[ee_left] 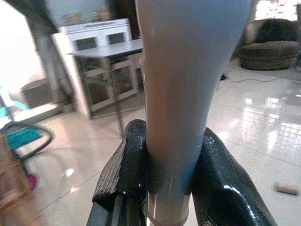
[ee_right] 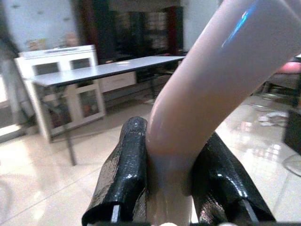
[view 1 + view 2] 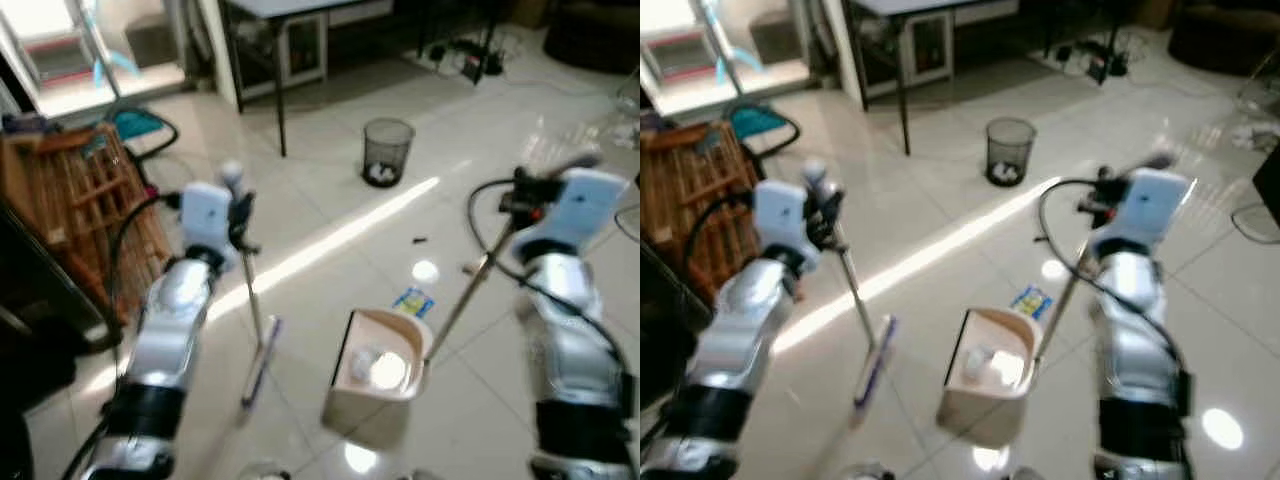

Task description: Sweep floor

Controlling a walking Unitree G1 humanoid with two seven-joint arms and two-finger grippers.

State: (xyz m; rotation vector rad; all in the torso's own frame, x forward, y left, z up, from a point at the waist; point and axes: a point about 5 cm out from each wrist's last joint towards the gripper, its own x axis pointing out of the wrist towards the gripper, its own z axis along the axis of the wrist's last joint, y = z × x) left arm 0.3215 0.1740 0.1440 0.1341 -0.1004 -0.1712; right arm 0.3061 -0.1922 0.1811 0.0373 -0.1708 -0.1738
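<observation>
my left gripper (image 1: 164, 183) has its jaws clamped on the pale grey handle of the slim broom (image 3: 252, 300), which stands nearly upright with its purple-edged head on the glossy cream tiled floor (image 3: 330, 200). my right gripper (image 2: 171, 188) grips the long slanted handle of the beige plastic dustpan (image 3: 375, 372), held just off the floor between my arms, with white scraps inside. a blue wrapper (image 3: 412, 301) lies just beyond it.
</observation>
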